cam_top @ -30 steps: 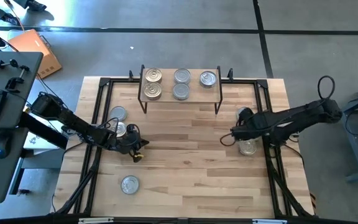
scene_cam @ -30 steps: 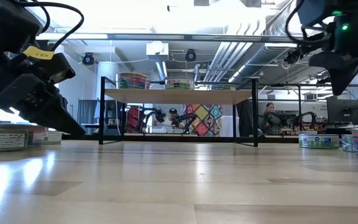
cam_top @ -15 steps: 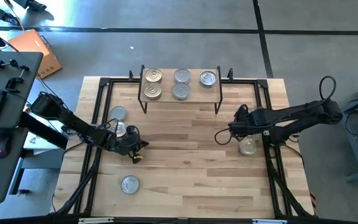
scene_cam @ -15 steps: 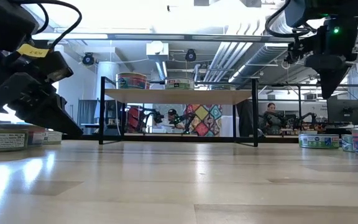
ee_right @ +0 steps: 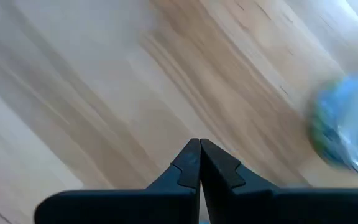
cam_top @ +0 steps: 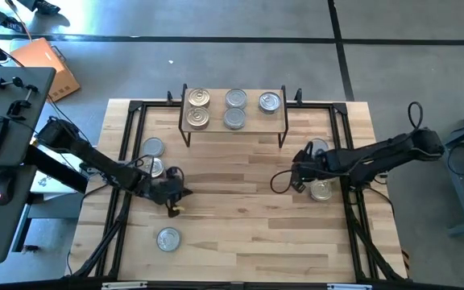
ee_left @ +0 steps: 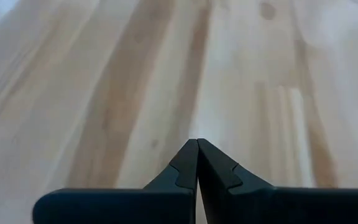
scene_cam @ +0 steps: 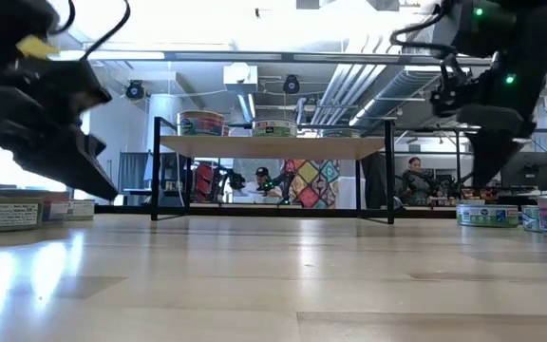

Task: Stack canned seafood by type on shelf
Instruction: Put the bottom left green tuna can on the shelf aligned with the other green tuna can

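Since a second ago, right pincer [cam_top: 277, 184] swung away from the tin at the tabletop's right edge toward the middle; left pincer [cam_top: 173, 209] shifted slightly toward the near edge. Both pressed fully closed, empty, tips meeting over bare wood in each wrist view [ee_right: 194, 163] [ee_left: 197, 163]. Beside the right arm, two tins [cam_top: 321, 190], one partly covered by the arm; blurred blue-green side of one in the right wrist view [ee_right: 345, 132]. By the left arm, two tins [cam_top: 153, 147], the nearer half hidden behind the wrist; one more alone near the front edge [cam_top: 167, 239]. On the shelf [cam_top: 234, 127] at the tabletop's [cam_top: 240, 225] far side, five tins: two gold-toned [cam_top: 198, 98], three silvery [cam_top: 235, 99]. Label text on tins in the low view [scene_cam: 5, 213] too small to read
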### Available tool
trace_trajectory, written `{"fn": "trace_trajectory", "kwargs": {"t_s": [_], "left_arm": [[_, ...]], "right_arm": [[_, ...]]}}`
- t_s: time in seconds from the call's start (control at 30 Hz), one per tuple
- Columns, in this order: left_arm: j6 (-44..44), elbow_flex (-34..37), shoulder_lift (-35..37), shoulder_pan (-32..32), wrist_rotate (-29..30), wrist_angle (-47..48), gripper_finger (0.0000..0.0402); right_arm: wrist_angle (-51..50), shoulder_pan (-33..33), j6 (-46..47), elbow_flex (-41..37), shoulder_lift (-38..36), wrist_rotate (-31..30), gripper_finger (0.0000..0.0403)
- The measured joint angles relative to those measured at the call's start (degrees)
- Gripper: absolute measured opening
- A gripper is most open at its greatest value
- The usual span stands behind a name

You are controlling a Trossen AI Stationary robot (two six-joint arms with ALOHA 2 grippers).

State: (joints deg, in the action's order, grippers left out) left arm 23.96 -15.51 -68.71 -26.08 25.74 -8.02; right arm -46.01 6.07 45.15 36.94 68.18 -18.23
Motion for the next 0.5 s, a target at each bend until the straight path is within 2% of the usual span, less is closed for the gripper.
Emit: {"fn": "trace_trajectory", "kwargs": {"t_s": [0.13, 0.2, 0.33, 0.5], "left_arm": [[-1.57, -8.08, 0.90, -6.30, -0.26, 16.19, 0.0000], [0.31, -12.25, 0.72, -10.33, -0.25, 24.20, 0.0000], [10.13, -17.94, 0.44, -18.36, -0.34, 35.15, 0.0000], [27.39, -18.84, 0.25, -28.85, -0.22, 38.08, 0.0000]], "right_arm": [[12.34, 1.27, -3.91, -1.50, 0.02, -0.22, 0.0000], [19.96, 2.30, -5.61, -1.99, 0.20, -1.00, 0.0000], [35.61, 5.08, -11.56, -2.31, 2.01, -1.62, 0.0000], [51.33, 8.29, -19.35, -2.31, 7.66, -1.69, 0.0000]]}}
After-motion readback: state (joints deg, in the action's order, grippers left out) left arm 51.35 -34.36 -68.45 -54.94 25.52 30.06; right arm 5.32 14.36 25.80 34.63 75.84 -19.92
